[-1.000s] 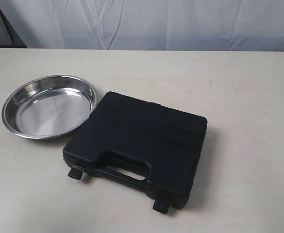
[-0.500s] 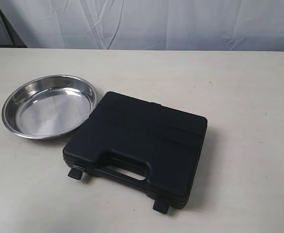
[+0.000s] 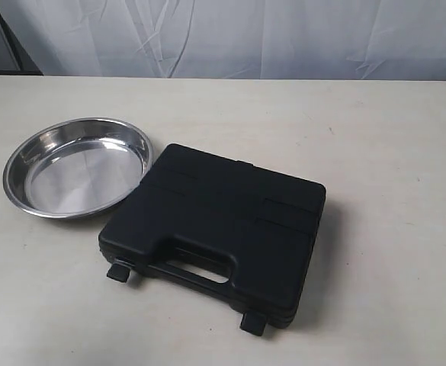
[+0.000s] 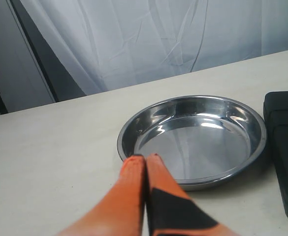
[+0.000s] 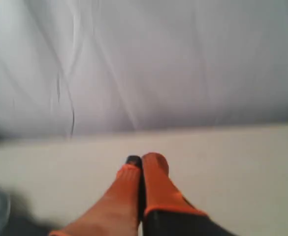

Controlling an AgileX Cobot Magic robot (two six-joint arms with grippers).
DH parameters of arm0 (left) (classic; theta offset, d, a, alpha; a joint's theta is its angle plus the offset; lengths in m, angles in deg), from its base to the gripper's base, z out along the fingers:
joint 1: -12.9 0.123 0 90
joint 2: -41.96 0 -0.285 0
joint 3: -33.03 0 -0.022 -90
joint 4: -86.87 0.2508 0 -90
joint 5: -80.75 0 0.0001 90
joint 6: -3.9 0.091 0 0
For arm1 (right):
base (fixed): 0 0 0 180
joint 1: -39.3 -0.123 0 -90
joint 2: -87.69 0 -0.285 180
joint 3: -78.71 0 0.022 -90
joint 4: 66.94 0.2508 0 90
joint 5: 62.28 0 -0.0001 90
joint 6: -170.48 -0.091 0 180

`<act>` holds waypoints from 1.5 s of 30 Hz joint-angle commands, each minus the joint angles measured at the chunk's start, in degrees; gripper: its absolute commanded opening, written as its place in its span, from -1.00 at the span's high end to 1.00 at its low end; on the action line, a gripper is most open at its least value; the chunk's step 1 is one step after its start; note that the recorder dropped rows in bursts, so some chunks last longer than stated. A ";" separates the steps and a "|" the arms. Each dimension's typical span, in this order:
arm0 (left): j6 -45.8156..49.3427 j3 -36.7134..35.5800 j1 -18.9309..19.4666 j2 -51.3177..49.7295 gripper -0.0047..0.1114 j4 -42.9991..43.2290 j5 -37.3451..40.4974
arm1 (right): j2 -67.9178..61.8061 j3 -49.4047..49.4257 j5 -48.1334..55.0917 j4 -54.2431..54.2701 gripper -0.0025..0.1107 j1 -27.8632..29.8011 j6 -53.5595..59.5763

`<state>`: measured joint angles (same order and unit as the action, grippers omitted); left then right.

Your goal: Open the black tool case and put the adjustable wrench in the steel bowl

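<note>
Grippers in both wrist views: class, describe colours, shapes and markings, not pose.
The left gripper has two tapering orange fingers with rounded tips; one carries a black patch. The right gripper, blurred, looks alike: orange fingers, black lower down. No cables or sleeves show.

1. The table [image 3: 390, 137] has a pale, off-white top with faint marks.
2. The steel bowl [image 3: 78, 169] sits upright on the table's left part, its shiny inside facing up.
3. The black tool case [image 3: 223, 229] lies flat and closed near the middle, turned at an angle. Its handle slot [image 3: 200, 272] and two latches [image 3: 253, 323] face the near edge.
4. The bowl's rim is just beside the case's far-left corner.
</note>
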<state>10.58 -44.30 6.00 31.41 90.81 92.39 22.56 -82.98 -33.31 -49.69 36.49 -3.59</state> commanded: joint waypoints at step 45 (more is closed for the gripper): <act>-0.22 0.11 -0.04 0.39 0.91 0.03 -0.51 | -58.48 -16.99 18.61 -6.78 0.41 -48.66 9.89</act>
<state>10.58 -44.30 6.00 31.41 90.81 92.39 -35.40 -99.98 -14.01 -54.47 -12.08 6.32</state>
